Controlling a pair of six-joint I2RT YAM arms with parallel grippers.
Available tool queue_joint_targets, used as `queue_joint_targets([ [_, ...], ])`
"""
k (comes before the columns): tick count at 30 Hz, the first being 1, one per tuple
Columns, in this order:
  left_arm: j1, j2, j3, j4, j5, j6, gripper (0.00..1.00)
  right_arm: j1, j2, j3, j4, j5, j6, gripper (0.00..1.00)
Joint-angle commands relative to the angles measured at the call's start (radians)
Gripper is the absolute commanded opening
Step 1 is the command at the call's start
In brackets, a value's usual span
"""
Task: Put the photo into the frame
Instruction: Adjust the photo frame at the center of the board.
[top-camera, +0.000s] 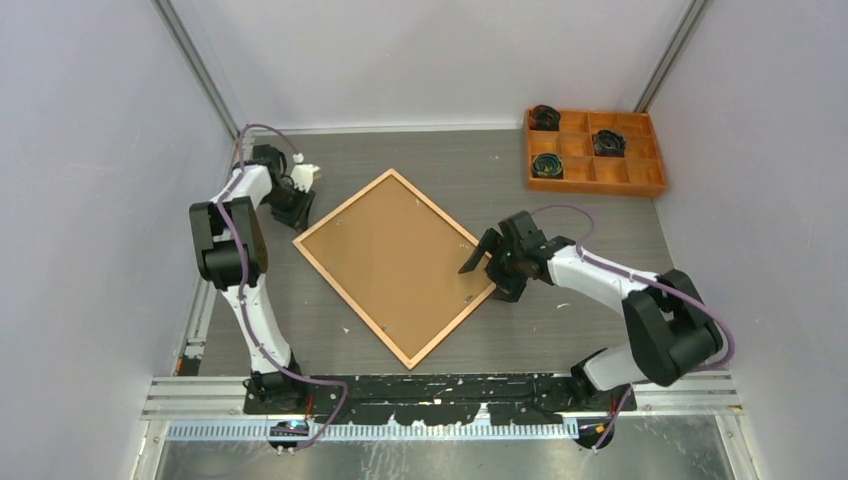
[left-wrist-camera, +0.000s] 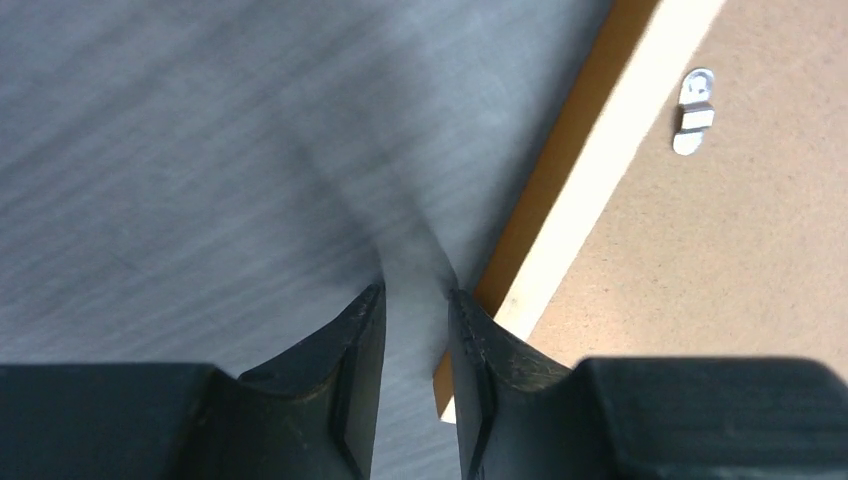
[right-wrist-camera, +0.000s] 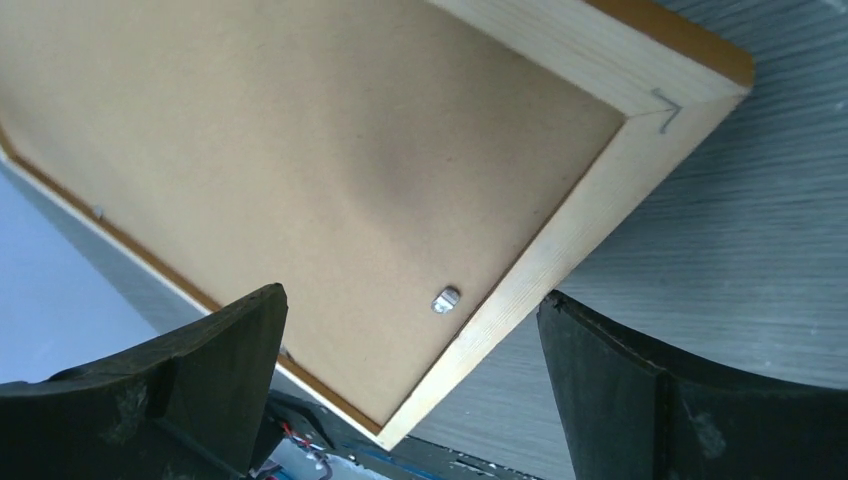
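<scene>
2 white arms (top-camera: 258, 310) — black joints, purple cables.

I see a grey wood-grain table (top-camera: 420, 165) with plain pale walls (top-camera: 90, 150) behind and beside it.

Bright even light, soft shadows, left wrist view motion-blurred

The grey table (top-camera: 560, 310) carries the frame (top-camera: 341, 279), lying back-up, and an orange compartment tray (top-camera: 594, 183).
</scene>
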Motion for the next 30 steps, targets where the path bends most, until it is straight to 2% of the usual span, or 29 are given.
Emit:
queue_joint_targets([
  [1,-0.013,-0.092,-0.145,-0.102,0.074,0.113,0.32,-0.034,0.087,0.079,0.066,0.009,-0.059,1.00],
  [6,-0.029,-0.204,-0.292,-0.167,0.135,0.193,0.32,-0.118,0.154,0.151,0.052,0.032,-0.128,1.00],
  [10,-0.054,-0.288,-0.386,-0.188,0.173,0.202,0.33,-0.177,0.173,0.236,-0.010,0.071,-0.189,1.00],
  [13,-0.028,-0.317,-0.381,-0.218,0.197,0.198,0.33,-0.181,0.146,0.305,-0.083,0.142,-0.217,1.00],
  [16,0.021,-0.320,-0.335,-0.265,0.238,0.201,0.34,-0.166,0.106,0.336,-0.085,0.158,-0.210,1.00],
  [20,0.058,-0.315,-0.288,-0.316,0.313,0.197,0.34,-0.058,0.112,0.407,-0.081,0.175,-0.217,1.00],
  [23,0.058,-0.299,-0.289,-0.321,0.363,0.187,0.34,0.037,0.169,0.444,0.009,0.133,-0.207,1.00],
  [30,0.057,-0.225,-0.294,-0.319,0.410,0.184,0.32,0.256,0.482,0.659,0.182,-0.024,-0.168,0.95],
])
